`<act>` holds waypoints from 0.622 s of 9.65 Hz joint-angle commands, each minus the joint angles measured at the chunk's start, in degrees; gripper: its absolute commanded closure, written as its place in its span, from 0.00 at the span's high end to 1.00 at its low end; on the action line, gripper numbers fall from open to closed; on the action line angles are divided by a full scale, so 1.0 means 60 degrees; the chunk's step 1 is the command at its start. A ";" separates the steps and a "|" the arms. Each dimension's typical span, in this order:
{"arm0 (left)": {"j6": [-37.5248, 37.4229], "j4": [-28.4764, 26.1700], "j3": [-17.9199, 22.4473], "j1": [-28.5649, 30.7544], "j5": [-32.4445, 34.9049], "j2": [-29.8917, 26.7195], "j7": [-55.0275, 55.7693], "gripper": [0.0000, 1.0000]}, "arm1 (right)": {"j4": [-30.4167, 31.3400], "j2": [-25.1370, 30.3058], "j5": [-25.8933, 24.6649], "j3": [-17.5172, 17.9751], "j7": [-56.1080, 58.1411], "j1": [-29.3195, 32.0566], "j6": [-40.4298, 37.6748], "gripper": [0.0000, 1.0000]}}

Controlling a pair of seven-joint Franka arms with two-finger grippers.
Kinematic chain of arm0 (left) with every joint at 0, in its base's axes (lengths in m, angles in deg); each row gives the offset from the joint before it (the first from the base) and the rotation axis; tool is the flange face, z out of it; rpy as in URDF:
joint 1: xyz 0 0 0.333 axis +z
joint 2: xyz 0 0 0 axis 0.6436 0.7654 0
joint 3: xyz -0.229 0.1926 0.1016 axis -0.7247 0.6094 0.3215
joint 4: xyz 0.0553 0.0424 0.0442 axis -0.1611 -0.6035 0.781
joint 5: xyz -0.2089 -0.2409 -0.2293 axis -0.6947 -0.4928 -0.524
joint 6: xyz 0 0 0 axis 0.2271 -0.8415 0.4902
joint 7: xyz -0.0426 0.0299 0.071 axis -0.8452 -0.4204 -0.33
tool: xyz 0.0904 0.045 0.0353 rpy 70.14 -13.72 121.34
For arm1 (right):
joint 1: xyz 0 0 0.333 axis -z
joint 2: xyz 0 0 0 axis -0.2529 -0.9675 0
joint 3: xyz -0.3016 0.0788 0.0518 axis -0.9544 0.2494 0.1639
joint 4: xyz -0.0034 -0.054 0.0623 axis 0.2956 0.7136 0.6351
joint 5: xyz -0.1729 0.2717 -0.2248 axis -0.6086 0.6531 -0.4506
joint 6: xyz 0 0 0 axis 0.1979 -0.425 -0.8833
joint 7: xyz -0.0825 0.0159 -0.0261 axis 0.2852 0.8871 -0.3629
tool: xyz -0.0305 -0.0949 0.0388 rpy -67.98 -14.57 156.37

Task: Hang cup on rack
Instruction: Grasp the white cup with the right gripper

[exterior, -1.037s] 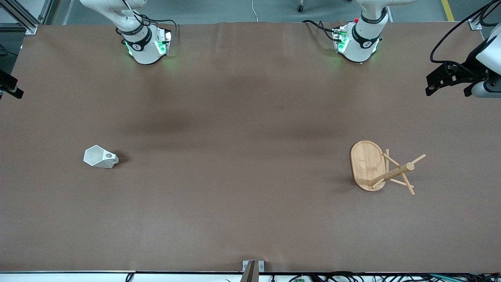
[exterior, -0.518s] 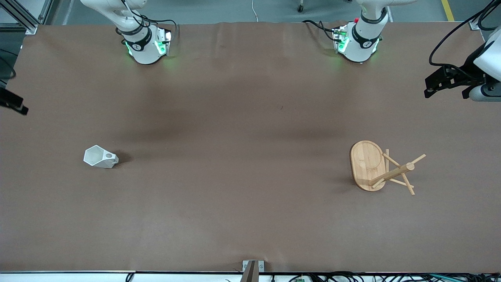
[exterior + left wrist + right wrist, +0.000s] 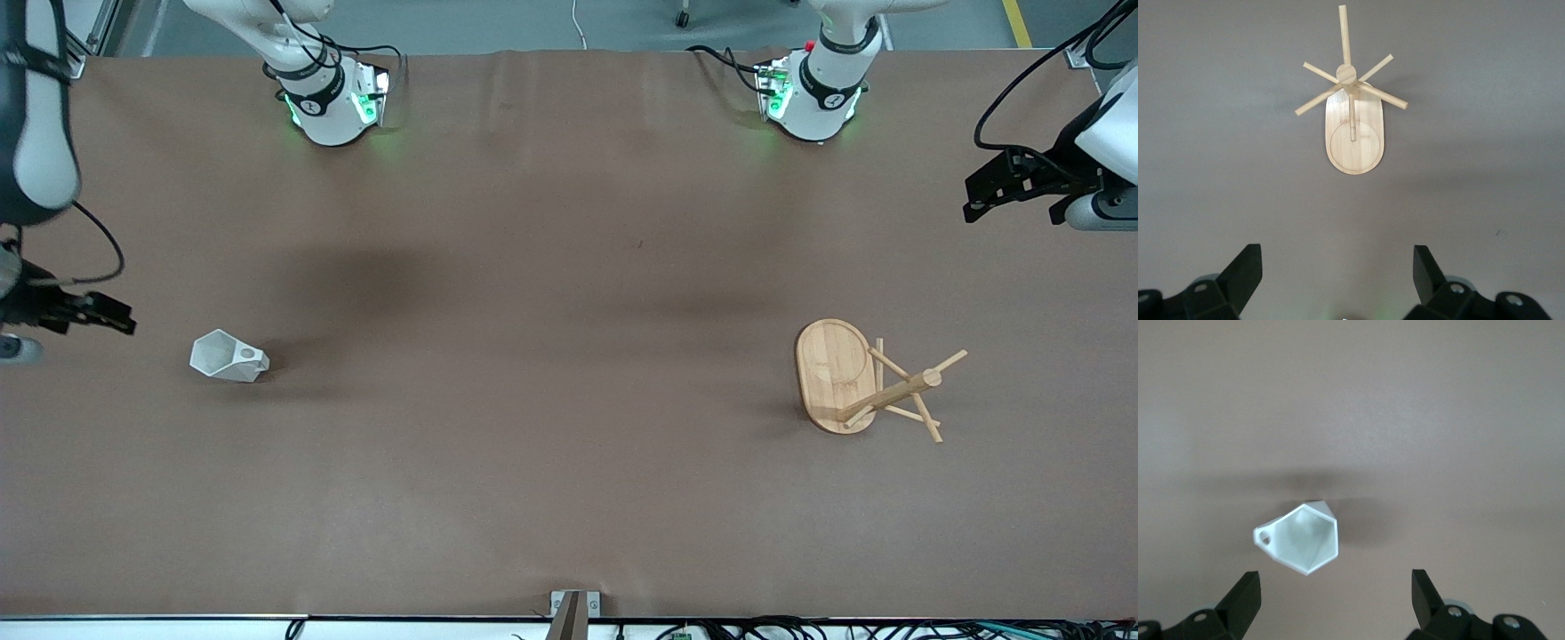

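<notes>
**Cup not picked, rack waiting**

Right gripper (image 3: pixel 1331 600) wide open, empty, over table beside cup (image 3: pixel 228 357). Left gripper (image 3: pixel 1338 280) wide open, waiting, rack (image 3: pixel 867 380) upright at its end. Risk: faceted cup slips, handle hole misses peg.

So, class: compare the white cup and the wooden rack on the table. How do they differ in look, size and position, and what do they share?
1. The cup is white and faceted; the rack is light wood with thin pegs.
2. The cup is clearly smaller than the rack.
3. The cup sits toward the right arm's end of the table, the rack toward the left arm's end.

Shared: both stand on the brown table, and no gripper touches either.
</notes>
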 commanded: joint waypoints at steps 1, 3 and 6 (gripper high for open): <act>-0.0179 0.0025 -0.0023 0.0047 -0.0139 0.0225 -0.0139 1.00 | 0.0559 -0.0540 0.0017 0.0119 0.0201 0.0141 0.1051 0.97; -0.0179 0.0025 -0.0023 0.0047 -0.0139 0.0239 -0.0139 1.00 | 0.0968 -0.0981 0.0090 0.0134 0.0215 0.0170 0.1784 0.95; -0.0164 0.0040 -0.0023 0.0047 -0.0139 0.0254 -0.0139 1.00 | 0.1235 -0.1566 0.1082 0.0149 0.1104 0.0315 0.1905 0.89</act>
